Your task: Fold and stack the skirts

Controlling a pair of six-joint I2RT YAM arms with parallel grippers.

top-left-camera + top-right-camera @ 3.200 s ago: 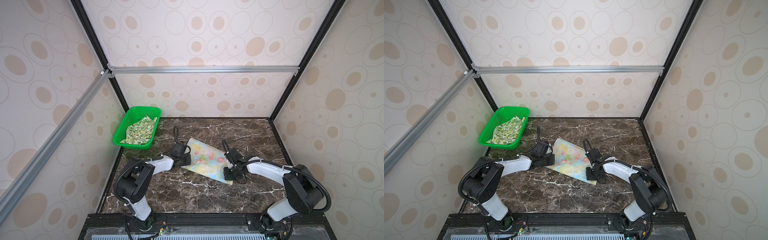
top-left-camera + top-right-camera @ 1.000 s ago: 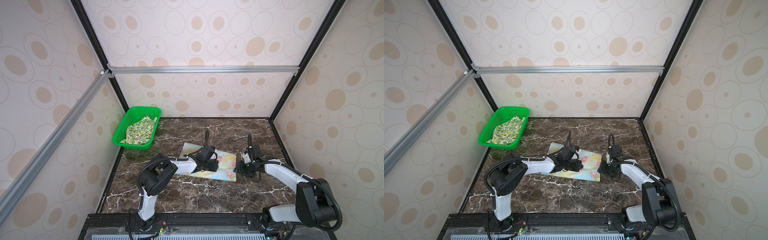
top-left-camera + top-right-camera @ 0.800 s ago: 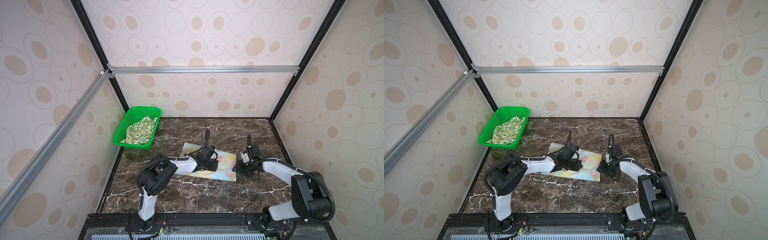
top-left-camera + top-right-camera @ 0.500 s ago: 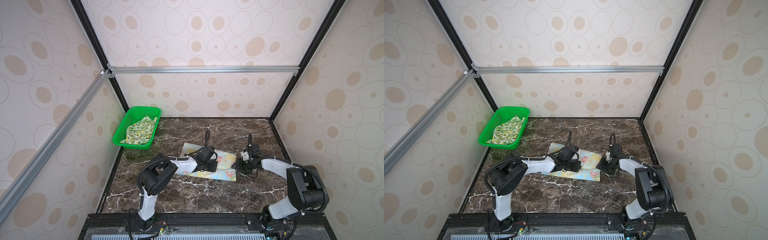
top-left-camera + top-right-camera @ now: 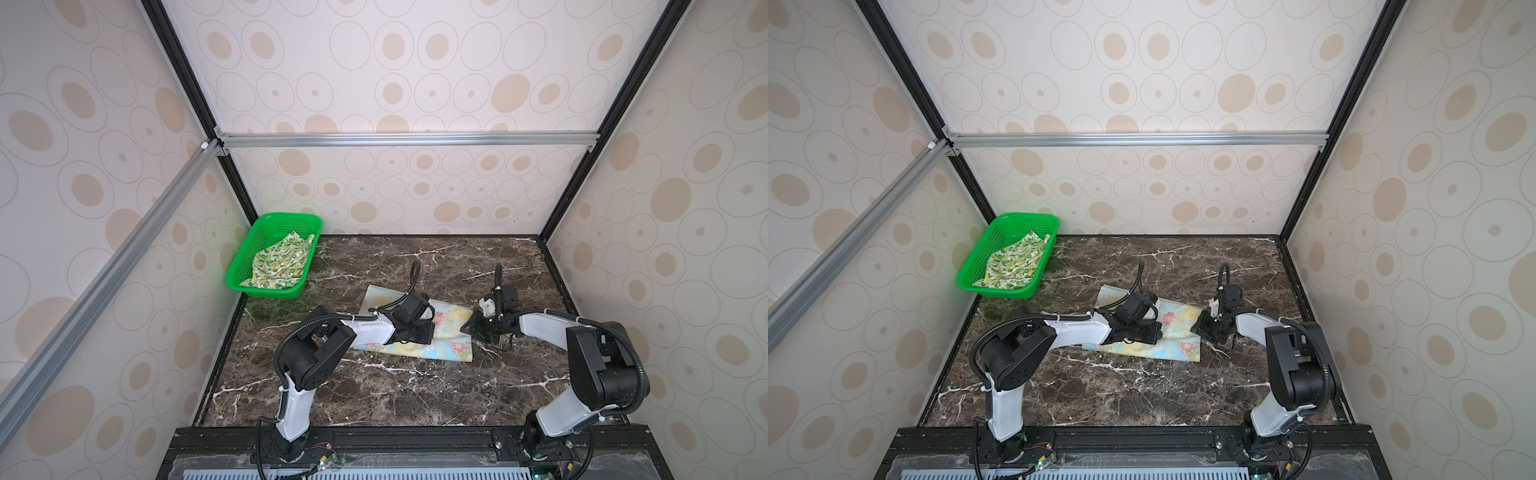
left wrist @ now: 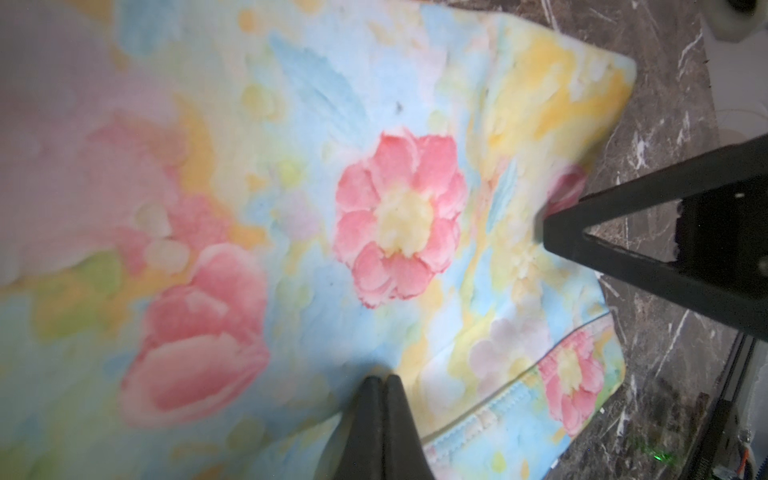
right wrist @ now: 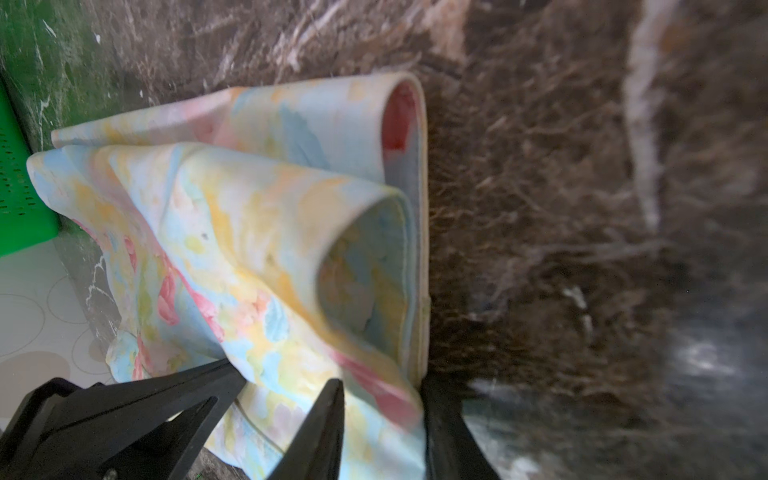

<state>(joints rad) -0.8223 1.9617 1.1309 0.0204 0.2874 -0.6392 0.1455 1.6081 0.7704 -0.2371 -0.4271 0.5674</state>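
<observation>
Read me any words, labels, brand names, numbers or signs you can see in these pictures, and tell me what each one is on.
None: no readable text shows in any view.
The pastel blue-yellow flowered cloth skirt and the cream lemon-print cloth skirt carry only printed patterns.
The green plastic mesh basket, the dark marble tabletop and the beige dotted wall panels bear no lettering.

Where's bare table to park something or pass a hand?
Free: table strip between floral skirt and front rail; back strip right of green basket. Crowded: centre, left claw and right claw both at the skirt.
</observation>
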